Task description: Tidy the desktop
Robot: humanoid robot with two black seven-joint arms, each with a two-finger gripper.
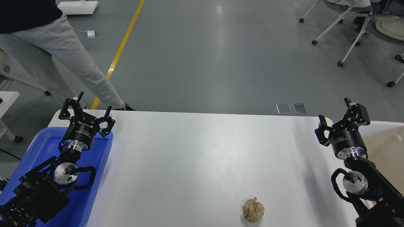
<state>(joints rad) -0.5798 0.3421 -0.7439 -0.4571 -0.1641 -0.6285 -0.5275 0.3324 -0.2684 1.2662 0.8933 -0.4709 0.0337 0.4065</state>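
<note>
Brown crumpled paper ball (pixel 253 209) sits near desktop (pixel 202 151) front edge, closer to right gripper (pixel 342 118); left gripper (pixel 86 110) farther. Both spread, empty.

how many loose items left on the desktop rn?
1. A crumpled brown paper ball lies near the front edge of the desktop, right of centre, closer to the right gripper. Both arms could be hiding something beneath them.
</note>
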